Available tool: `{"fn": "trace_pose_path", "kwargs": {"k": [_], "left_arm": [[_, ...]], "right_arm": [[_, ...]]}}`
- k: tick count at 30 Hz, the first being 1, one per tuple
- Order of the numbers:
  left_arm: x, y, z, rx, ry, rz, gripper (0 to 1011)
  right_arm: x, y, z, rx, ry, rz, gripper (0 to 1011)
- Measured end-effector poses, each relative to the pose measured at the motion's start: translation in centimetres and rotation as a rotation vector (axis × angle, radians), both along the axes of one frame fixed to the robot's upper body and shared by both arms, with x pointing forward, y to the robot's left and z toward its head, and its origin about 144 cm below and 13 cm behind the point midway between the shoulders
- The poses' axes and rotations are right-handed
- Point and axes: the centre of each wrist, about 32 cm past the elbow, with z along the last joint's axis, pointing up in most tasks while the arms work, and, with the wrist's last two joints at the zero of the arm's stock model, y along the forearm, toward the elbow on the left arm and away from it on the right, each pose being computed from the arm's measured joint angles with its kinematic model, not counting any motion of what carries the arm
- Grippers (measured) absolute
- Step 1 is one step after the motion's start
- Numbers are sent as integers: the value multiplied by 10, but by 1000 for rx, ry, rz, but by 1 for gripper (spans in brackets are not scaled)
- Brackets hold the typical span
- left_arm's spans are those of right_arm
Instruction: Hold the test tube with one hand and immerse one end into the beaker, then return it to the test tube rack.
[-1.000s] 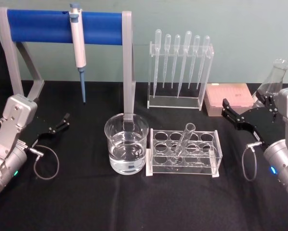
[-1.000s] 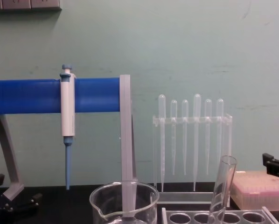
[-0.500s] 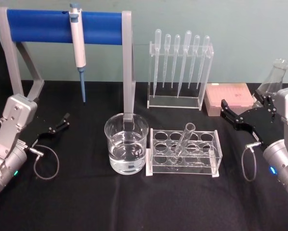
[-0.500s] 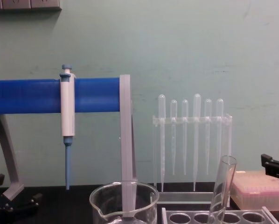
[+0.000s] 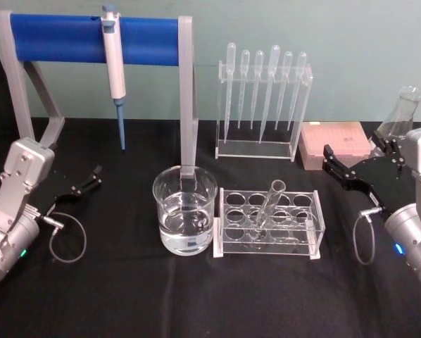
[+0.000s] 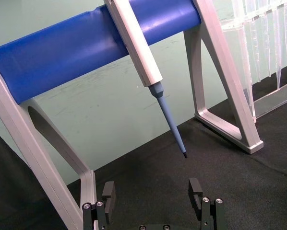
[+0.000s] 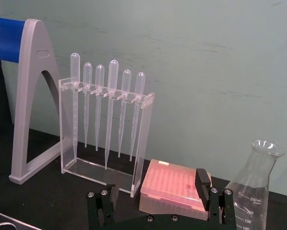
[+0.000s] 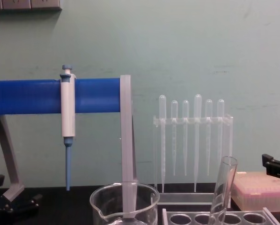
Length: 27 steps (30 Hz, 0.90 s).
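The long clear glass test tube point(image 5: 268, 205) with its flared rim stands tilted in a hole of the clear plastic rack with round holes point(image 5: 268, 223), its rim leaning to the right; the wide clear glass beaker point(image 5: 185, 219), partly filled with clear liquid, sits on the black surface point(image 5: 196, 296) just beside the rack, on the rack's left; in the chest view the tube point(image 8: 223, 190) rises above the rack to the right of the beaker point(image 8: 125, 205). The black right gripper point(image 5: 341, 169) hovers well to the right of the rack, near a pink tip box point(image 5: 335, 144) and a clear conical flask point(image 5: 399, 114); its fingers point(image 7: 202, 184) stand apart and hold nothing. The black left gripper point(image 5: 86, 180) hovers well to the left of the rack, fingers point(image 6: 196, 191) spread and empty. Behind the rack stand a clear holder of thin plastic pipettes point(image 5: 263, 105) and a grey-and-blue stand point(image 5: 91, 39) carrying a white pipettor with blue tip point(image 5: 115, 70).
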Motion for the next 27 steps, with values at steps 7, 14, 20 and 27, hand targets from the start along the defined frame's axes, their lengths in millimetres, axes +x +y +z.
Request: {"fn": "trace_pose_path", "kwargs": {"k": [7,14,20,27], "left_arm": [[0,0,0,0,0,0,1000],[0,0,0,0,0,0,1000],[0,0,0,0,0,0,1000],[0,0,0,0,0,0,1000]], "right_arm": [[0,0,0,1,-1,0,1003],[0,0,0,1,-1,0,1003],[0,0,0,2,-1,0,1002],[0,0,0,2,-1,0,1003]]}}
